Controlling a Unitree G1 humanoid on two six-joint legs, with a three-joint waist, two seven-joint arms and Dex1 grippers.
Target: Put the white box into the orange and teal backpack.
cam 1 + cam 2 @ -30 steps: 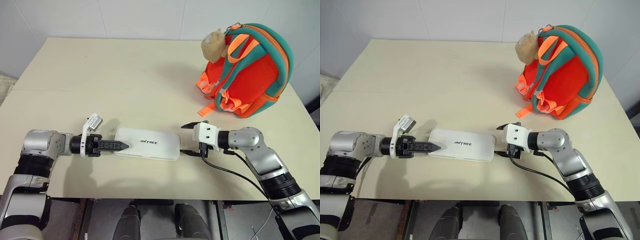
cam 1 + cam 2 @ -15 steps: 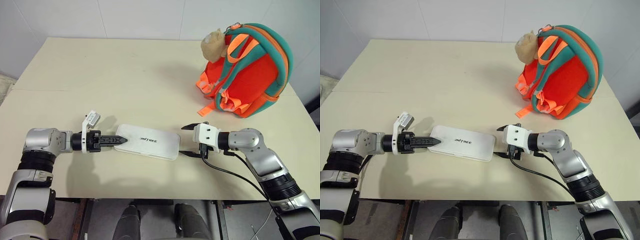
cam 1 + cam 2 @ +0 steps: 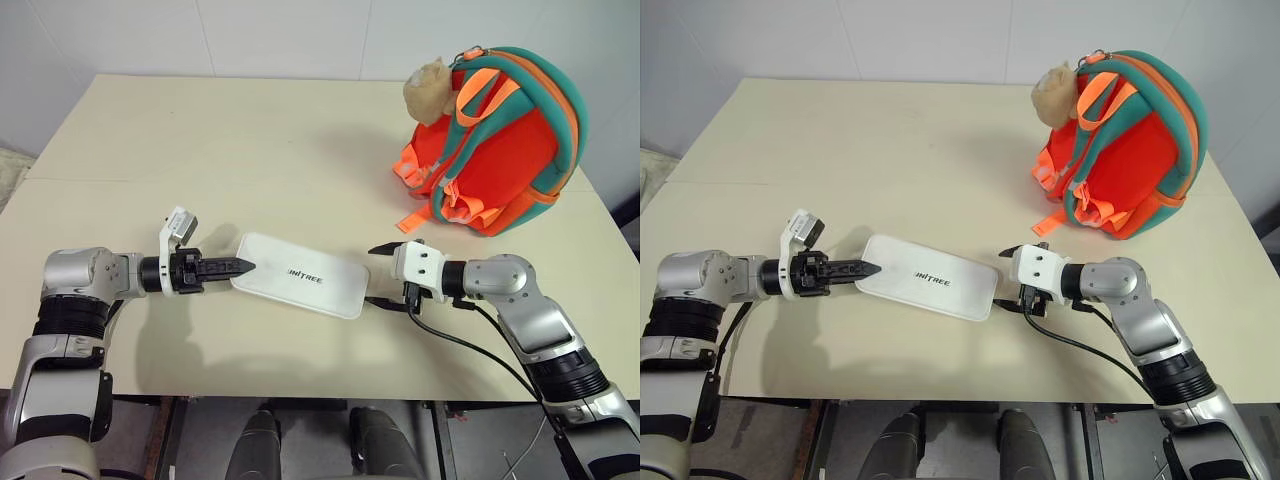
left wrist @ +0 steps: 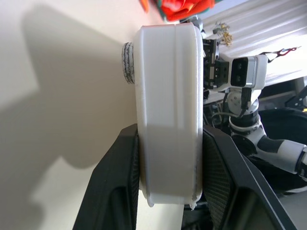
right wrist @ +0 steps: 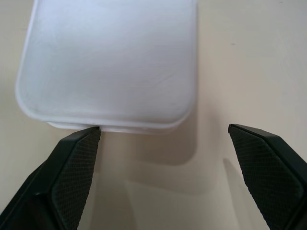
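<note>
- Since a second ago, the white box (image 3: 298,288) has had its left end raised off the worktop (image 3: 250,150) and now sits tilted; your left gripper (image 3: 240,266) has closed across that end's thickness, both pads pressed on its faces.
- The box lies near the front edge, midway along it, its right end apparently low on the surface.
- Your right gripper (image 3: 381,274) waits at that right end, fingers spread wide, holding nothing.
- Lifting is under way; next, probably close the right fingers, or carry one-handed.
- The orange and teal backpack (image 3: 497,140) stands by the back right corner; bare worktop lies between.
</note>
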